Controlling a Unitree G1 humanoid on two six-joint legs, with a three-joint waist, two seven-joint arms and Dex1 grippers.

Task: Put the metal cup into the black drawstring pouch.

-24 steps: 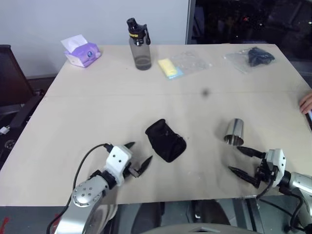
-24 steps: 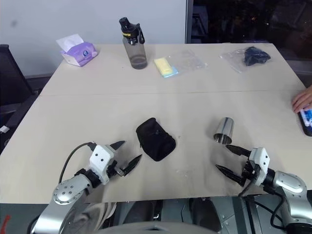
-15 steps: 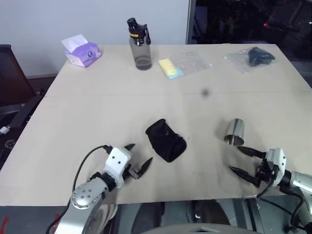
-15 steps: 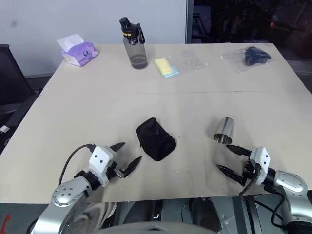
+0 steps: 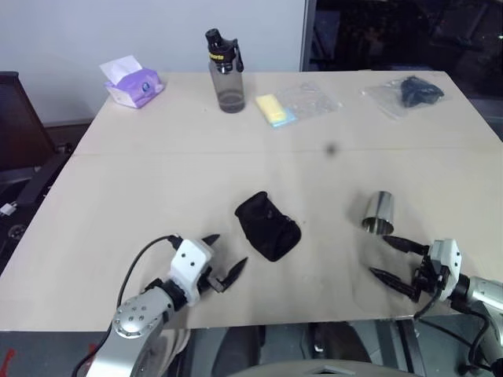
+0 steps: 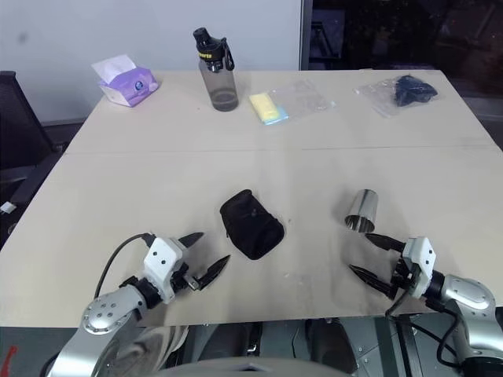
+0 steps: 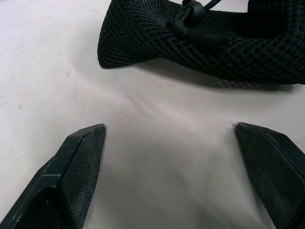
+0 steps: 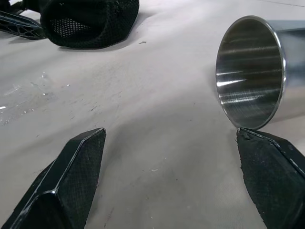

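One cup [image 5: 378, 213] lies on its side near the table's [image 5: 157, 181] front edge, right of centre, mouth toward the right gripper [image 5: 394, 260], whose jaws are spread wide and empty. One pouch [image 5: 267, 226] sits mid-front; the left gripper [image 5: 223, 254], likewise wide, is just beside it. One bottle [image 5: 225, 72] stands at the far edge.

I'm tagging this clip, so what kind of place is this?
Probably an office or lab room: a large pale table against a white wall, with a tissue box and water bottle.
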